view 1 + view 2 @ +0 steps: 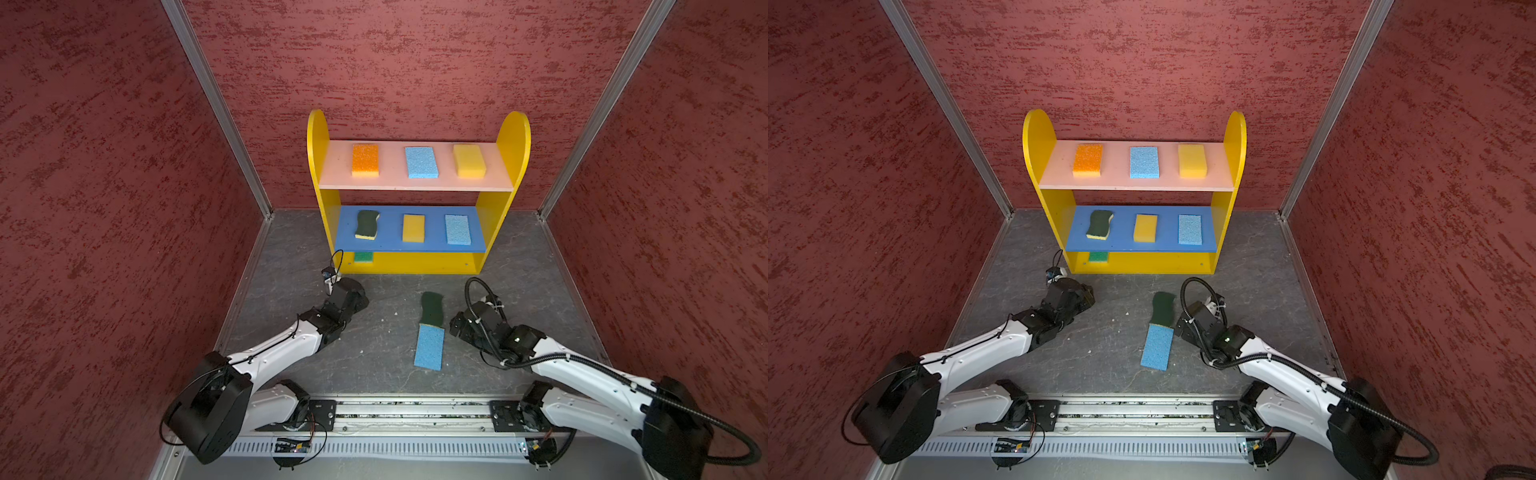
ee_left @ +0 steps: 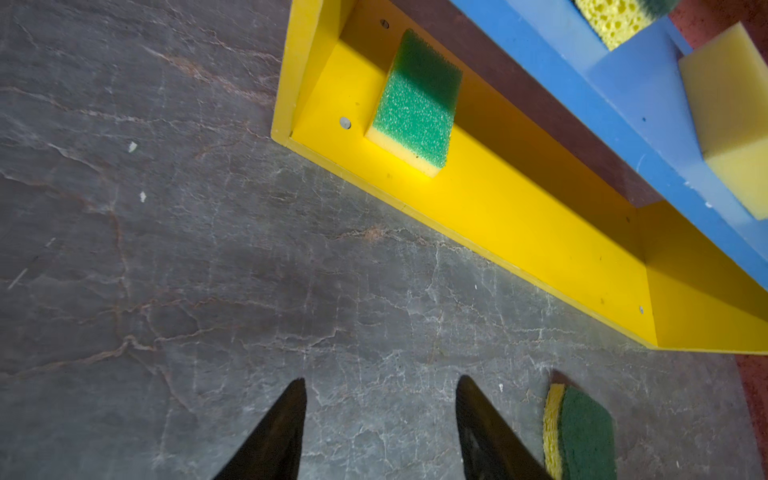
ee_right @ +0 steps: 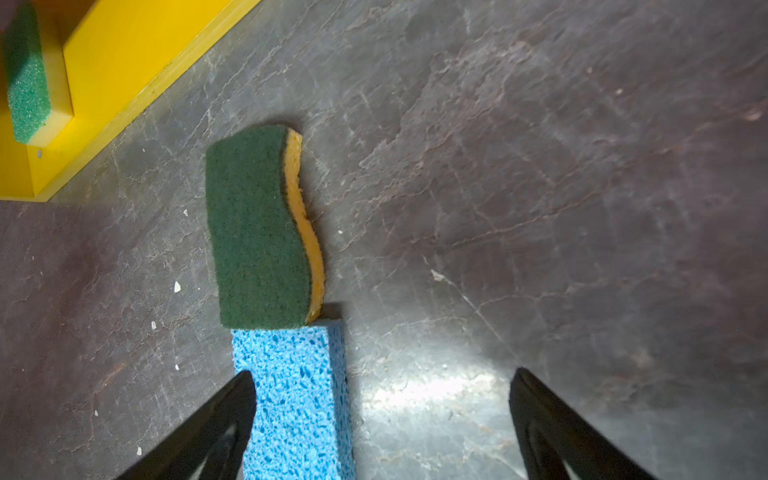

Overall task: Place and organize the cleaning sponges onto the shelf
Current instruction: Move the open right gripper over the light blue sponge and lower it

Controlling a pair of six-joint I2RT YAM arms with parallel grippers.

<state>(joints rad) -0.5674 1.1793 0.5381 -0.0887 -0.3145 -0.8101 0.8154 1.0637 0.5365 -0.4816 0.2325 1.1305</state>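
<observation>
On the shelf (image 1: 513,141) base, left end: green-topped sponge (image 2: 417,106). Left gripper (image 2: 380,386) over the floor (image 2: 166,249) nearby, jaws partly spread, empty. Right gripper (image 3: 384,372) spread wide, empty, beside the wavy scourer (image 3: 257,232) and blue sponge (image 3: 297,395), which touch end to end.

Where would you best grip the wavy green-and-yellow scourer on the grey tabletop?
Pinch the scourer across its middle, on the long wavy edges, from above: it lies flat, green face up, one short end abutting the light blue sponge.
</observation>
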